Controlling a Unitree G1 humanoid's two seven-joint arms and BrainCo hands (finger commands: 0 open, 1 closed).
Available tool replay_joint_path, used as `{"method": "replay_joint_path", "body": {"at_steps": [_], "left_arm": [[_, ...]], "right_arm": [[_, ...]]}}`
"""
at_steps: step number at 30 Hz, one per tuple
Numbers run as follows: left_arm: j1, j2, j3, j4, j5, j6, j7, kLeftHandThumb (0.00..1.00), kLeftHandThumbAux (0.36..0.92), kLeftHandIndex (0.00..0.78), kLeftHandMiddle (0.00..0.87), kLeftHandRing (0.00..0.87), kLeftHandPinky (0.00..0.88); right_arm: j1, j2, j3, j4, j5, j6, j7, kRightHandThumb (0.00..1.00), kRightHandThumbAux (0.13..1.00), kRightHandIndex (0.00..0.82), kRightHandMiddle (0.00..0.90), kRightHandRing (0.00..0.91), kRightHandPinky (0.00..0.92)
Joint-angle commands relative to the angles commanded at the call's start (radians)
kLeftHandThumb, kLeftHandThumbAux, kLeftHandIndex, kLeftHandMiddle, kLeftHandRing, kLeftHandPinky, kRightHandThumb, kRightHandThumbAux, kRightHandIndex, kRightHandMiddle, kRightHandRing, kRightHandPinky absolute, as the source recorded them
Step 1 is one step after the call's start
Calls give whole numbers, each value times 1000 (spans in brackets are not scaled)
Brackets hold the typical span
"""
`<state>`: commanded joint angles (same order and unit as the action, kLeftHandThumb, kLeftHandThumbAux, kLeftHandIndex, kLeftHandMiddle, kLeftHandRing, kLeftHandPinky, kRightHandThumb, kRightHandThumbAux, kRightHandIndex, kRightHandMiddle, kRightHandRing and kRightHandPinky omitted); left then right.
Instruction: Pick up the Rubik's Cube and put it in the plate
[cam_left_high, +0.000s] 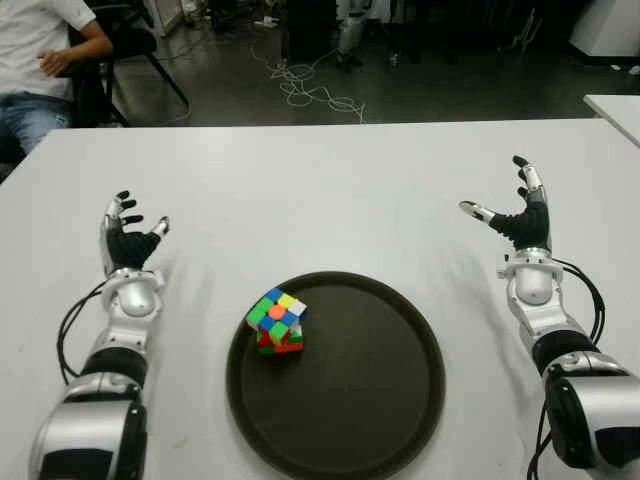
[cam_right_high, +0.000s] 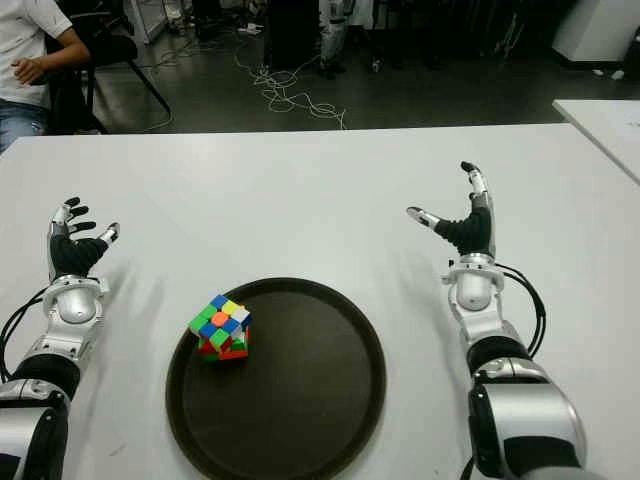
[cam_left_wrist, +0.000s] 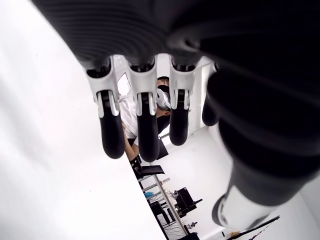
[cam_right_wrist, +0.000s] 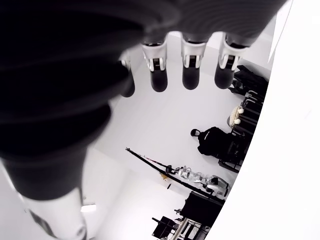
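The Rubik's Cube (cam_left_high: 277, 320) sits inside the dark round plate (cam_left_high: 370, 400), close to the plate's left rim. Well to the left of the plate my left hand (cam_left_high: 128, 235) is open, fingers spread and holding nothing. To the right of the plate my right hand (cam_left_high: 515, 212) is open too, thumb out to the side and fingers extended. Each wrist view shows only its own spread fingers (cam_left_wrist: 142, 125), (cam_right_wrist: 190, 67) with nothing between them.
The white table (cam_left_high: 320, 190) stretches around the plate. A second white table's corner (cam_left_high: 615, 105) shows at the far right. Beyond the far edge, a seated person (cam_left_high: 40, 60) is at the far left, with cables (cam_left_high: 310, 90) on the dark floor.
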<state>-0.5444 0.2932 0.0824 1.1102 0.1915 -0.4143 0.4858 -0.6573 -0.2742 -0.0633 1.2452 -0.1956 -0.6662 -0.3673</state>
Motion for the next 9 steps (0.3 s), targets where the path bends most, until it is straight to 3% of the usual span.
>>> {"method": "replay_joint_path", "body": {"at_steps": [9], "left_arm": [[-3, -3, 1, 3, 3, 3, 8, 61, 793, 181, 229, 270, 340]], "right_arm": [[-1, 1, -7, 5, 13, -3, 20, 0, 819, 29, 12, 0, 13]]}}
